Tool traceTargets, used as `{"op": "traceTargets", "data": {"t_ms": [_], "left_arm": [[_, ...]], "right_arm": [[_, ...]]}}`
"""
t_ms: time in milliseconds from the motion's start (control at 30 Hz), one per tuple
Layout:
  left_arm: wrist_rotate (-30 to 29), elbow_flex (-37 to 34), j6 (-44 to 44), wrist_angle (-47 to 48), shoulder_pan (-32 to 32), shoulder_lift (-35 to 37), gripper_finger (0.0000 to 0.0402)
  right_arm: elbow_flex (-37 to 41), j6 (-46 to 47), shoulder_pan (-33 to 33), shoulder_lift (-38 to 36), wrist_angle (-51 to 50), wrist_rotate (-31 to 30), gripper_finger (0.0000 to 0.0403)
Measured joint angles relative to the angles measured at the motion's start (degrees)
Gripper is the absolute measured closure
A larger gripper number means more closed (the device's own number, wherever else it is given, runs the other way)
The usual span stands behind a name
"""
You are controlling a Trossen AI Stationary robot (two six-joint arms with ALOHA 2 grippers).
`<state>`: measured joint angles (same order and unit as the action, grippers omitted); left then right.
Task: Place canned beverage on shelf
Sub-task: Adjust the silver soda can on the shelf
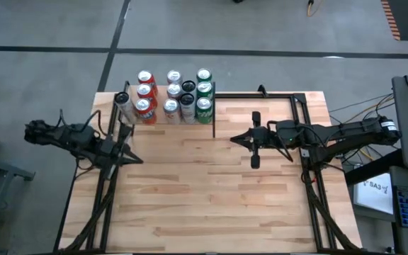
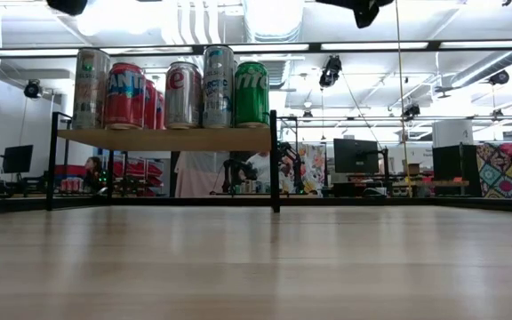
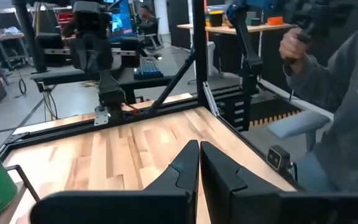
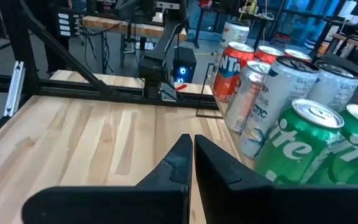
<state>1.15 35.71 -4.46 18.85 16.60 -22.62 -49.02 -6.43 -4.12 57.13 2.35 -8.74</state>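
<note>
The shelf (image 2: 167, 139), a small light wood board on black posts, stands at the table's far left. Several beverage cans (image 1: 172, 95) stand upright on it: red ones at its left, silver ones in the middle, green ones (image 4: 303, 140) at its right. My left gripper (image 1: 134, 159) hovers shut over the table's left side, near of the shelf, with nothing in it (image 3: 199, 155). My right gripper (image 1: 236, 139) hovers shut right of the shelf, pointing toward the table's left, with nothing between its fingers (image 4: 191, 149). No can lies on the tabletop.
Black frame rails (image 1: 310, 142) run along the table's left, right and far edges. A person in a grey sleeve (image 3: 344, 118) sits beyond the table's near edge. Bare wood tabletop (image 1: 204, 198) lies between and in front of the arms.
</note>
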Motion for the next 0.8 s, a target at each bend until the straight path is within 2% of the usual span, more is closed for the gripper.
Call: {"op": "traceTargets", "data": {"t_ms": [367, 567, 800], "left_arm": [[-0.8, -9.3, -5.9, -4.2, 0.2, 9.5, 0.0402], [-7.5, -13.5, -6.7, -6.3, 0.2, 16.6, 0.0402], [-6.9, -15.8, -6.9, -5.9, 0.2, 22.7, 0.0402]], "right_arm": [[5.7, 0.4, 5.6, -1.7, 2.4, 4.1, 0.0394], [9.3, 1.7, 9.6, -1.7, 9.4, 13.1, 0.0394], [13.3, 2.7, 12.1, -1.7, 13.6, 13.7, 0.0394]]}}
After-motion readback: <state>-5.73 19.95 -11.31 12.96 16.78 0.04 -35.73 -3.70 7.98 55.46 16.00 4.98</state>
